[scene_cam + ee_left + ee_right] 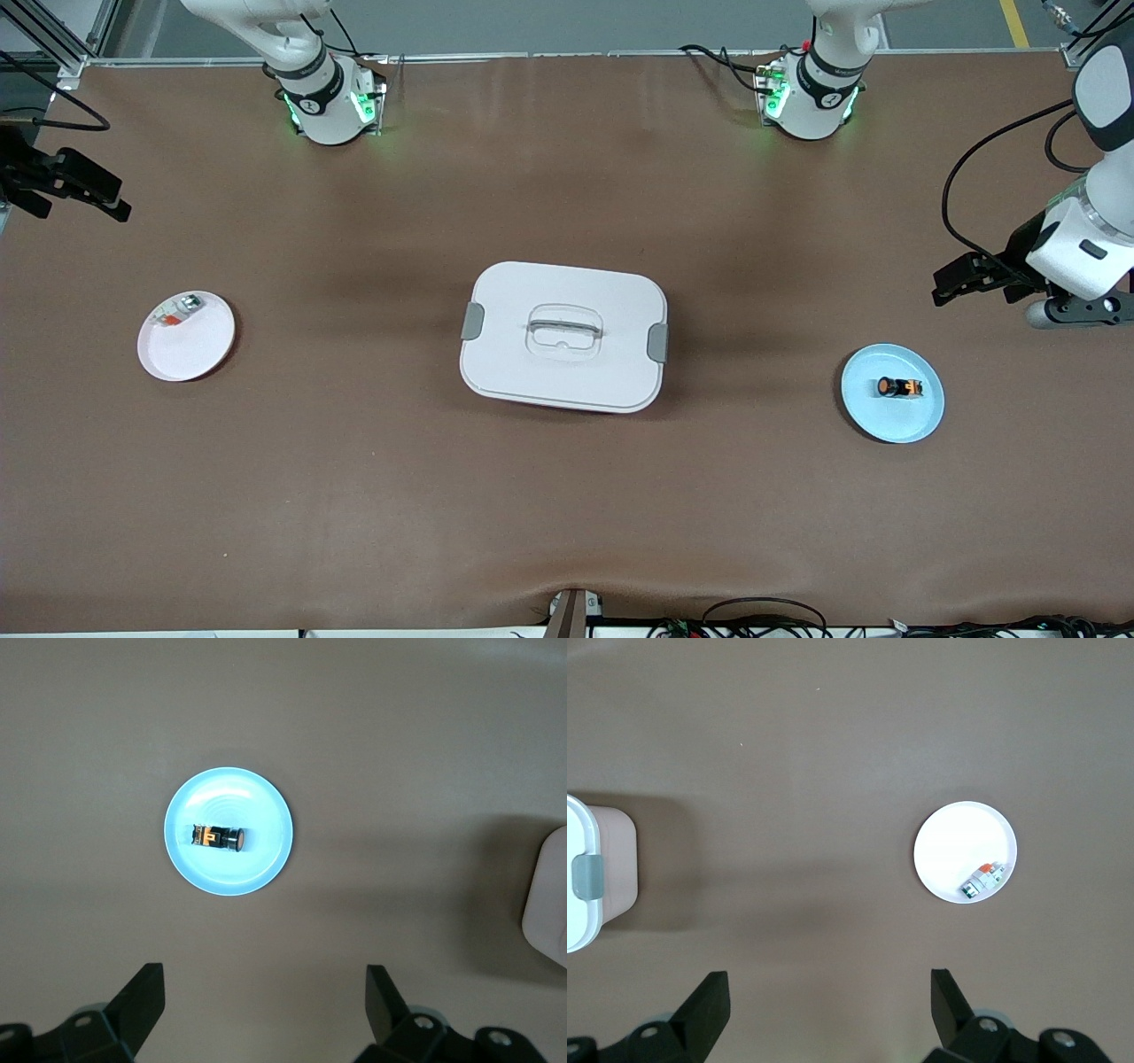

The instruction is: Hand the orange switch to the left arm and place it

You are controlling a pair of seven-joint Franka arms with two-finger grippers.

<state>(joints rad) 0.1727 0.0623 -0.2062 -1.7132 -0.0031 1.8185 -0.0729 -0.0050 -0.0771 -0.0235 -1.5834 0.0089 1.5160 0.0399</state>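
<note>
Lower right of the front view: black-and-orange cylinder (899, 387) lying on its side on a light blue plate (921, 416), toward the left arm's end of the table, round orange end facing the box. Middle of the frame, slightly farther from the camera: white box (563, 335), lid on, grey clips at both short ends, well apart from both plates. Left of the frame, about level with the box: white plate (195, 350) holding the orange switch, a small silver-and-clear part (175, 312), near its rim. Right edge, above the blue plate: left gripper (961, 279) hanging over bare table (567, 514), fingers (142, 997) spread wide, holding nothing. Upper left edge: right gripper (84, 193) over bare table, fingers (709, 1001) likewise spread and holding nothing
</note>
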